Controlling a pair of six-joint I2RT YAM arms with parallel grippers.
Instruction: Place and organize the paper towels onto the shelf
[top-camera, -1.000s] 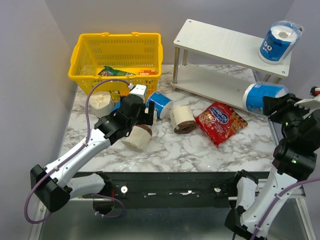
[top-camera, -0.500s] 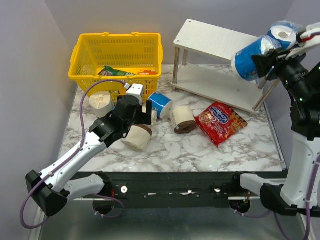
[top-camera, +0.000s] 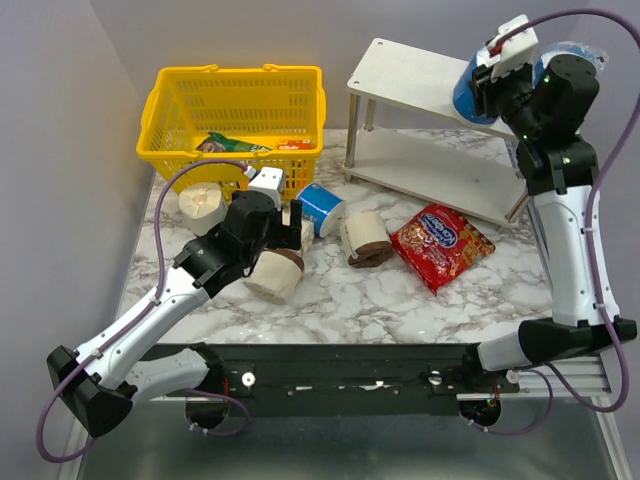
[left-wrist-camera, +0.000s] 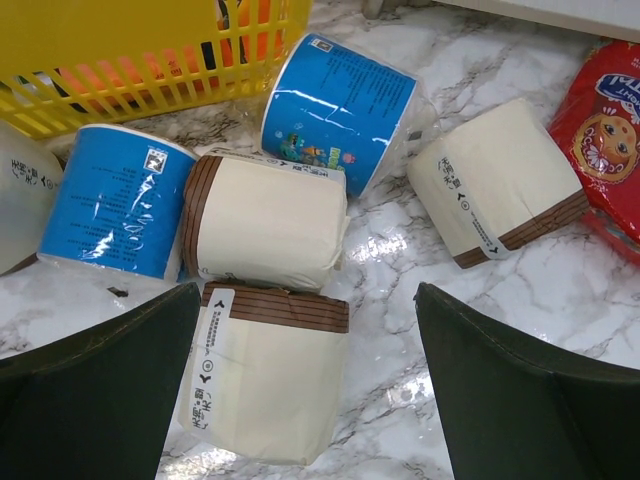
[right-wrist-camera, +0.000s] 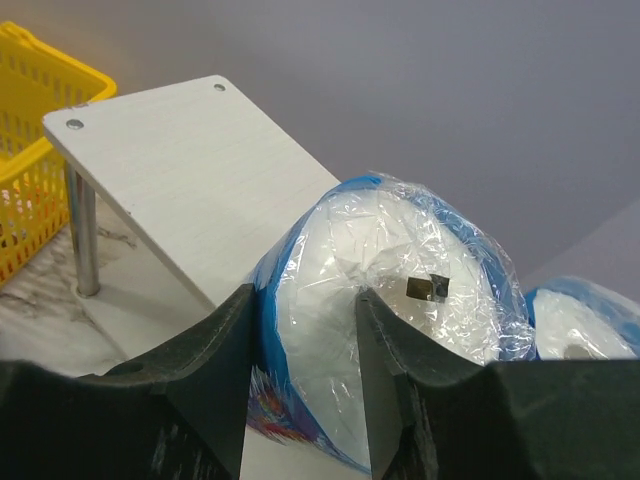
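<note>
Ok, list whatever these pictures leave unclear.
Top view: held blue roll mostly behind the right arm.
Right wrist view: second blue roll cut by edge, behind held one.
Top view: basket contents too small.
Left wrist view: snack bag cut by edge.

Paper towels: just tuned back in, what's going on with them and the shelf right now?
The right gripper is shut on a blue-wrapped roll, holding it over the top board of the shelf, beside another blue roll already on it. The left gripper hangs open above a cream roll on the table, near the yellow basket. Six rolls in all lie loose there, next to a red snack bag.
</note>
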